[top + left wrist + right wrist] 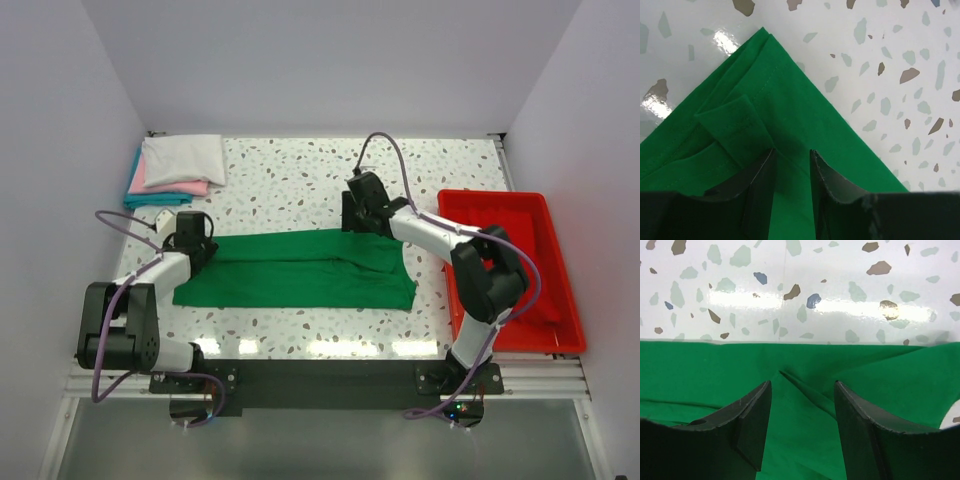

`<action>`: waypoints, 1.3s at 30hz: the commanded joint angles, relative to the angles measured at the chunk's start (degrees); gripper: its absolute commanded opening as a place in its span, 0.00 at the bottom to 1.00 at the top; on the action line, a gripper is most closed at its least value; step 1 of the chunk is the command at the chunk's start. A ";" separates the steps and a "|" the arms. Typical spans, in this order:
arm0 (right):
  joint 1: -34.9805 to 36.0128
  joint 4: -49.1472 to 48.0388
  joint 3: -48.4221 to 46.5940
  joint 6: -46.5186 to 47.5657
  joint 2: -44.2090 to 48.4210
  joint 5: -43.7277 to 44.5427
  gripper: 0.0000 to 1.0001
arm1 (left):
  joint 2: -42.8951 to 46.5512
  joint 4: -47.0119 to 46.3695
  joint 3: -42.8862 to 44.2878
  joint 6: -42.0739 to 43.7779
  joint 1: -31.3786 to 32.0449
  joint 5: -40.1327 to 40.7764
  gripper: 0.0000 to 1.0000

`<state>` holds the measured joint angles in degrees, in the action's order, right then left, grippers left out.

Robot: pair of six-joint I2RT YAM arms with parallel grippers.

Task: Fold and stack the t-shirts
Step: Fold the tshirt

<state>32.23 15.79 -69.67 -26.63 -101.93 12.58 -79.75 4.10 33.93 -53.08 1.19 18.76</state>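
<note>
Top view: green t-shirt (300,270), folded to a long band, table centre. The left gripper (190,240) is at its 9 o'clock end, the right gripper (362,215) on its far edge toward 1 o'clock. Folded stack (180,165) at 10 o'clock; red tray (500,215) at 3 o'clock. Left wrist view: fingers (760,180) narrowly parted, set down on a layered corner, with cloth lying flat in the gap and not yet nipped. Right wrist view: fingers (752,415) spread wide over the far hem, a small pleat rising between them. Step judged: taking hold for the next fold. Advice: close each pair on every layer, lift both ends level, and carry them over without dragging the lower ply.
</note>
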 commanded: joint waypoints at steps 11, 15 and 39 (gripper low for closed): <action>2.31 -2.87 -2.67 0.88 -5.47 2.36 0.48 | -0.50 -0.93 -1.85 -4.14 0.22 3.47 0.36; 2.58 -3.13 -1.26 0.09 -3.72 2.45 0.22 | -0.15 -0.85 -1.68 -4.05 0.13 3.47 0.36; 16.19 -10.43 22.99 -11.25 19.84 6.40 0.00 | 1.52 -2.33 -1.68 -2.21 0.13 1.19 0.42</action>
<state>45.10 10.00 -48.73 -34.54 -83.57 14.70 -79.83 3.92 32.62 -56.34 1.21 20.14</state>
